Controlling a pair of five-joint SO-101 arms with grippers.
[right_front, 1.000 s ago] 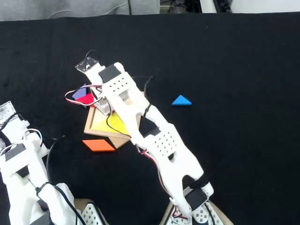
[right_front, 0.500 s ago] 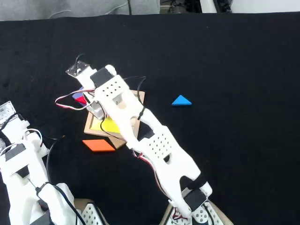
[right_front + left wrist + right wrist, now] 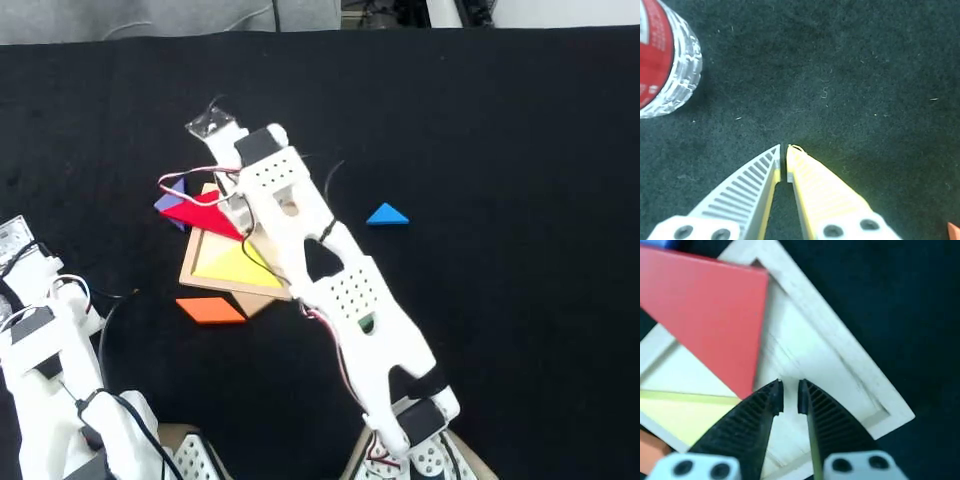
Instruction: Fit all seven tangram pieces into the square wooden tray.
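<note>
Compared with half a second ago, the right arm (image 3: pixel 330 290) has swung back across the square wooden tray (image 3: pixel 840 342), away from the left arm's side of the table (image 3: pixel 500 120), and its wrist sits farther from the base. With the arm out of the way, we see more of the red triangle (image 3: pixel 205 215) and the yellow triangle (image 3: pixel 238 265). The left arm (image 3: pixel 40 390) has not moved, nor have the orange parallelogram (image 3: pixel 210 310) and the blue triangle (image 3: pixel 387 215).

The right gripper (image 3: pixel 788 390) hangs over the bare tray floor with its fingers barely parted. We see only a narrow slit between them and nothing in it. The red triangle's sharp tip lies just beside the outside of one finger (image 3: pixel 760 415), and whether they touch we cannot tell. That triangle lies across a tray corner, partly over the rim. The yellow triangle lies flat inside the tray. The orange parallelogram rests on the cloth just outside the tray's near edge, and the blue triangle lies well apart on the tray's other side. A purple piece (image 3: pixel 170 200) peeks from behind the red one.

The left gripper (image 3: pixel 783 148) hovers over the cloth, its tips all but meeting and holding nothing, near a bottle (image 3: pixel 662 55).
</note>
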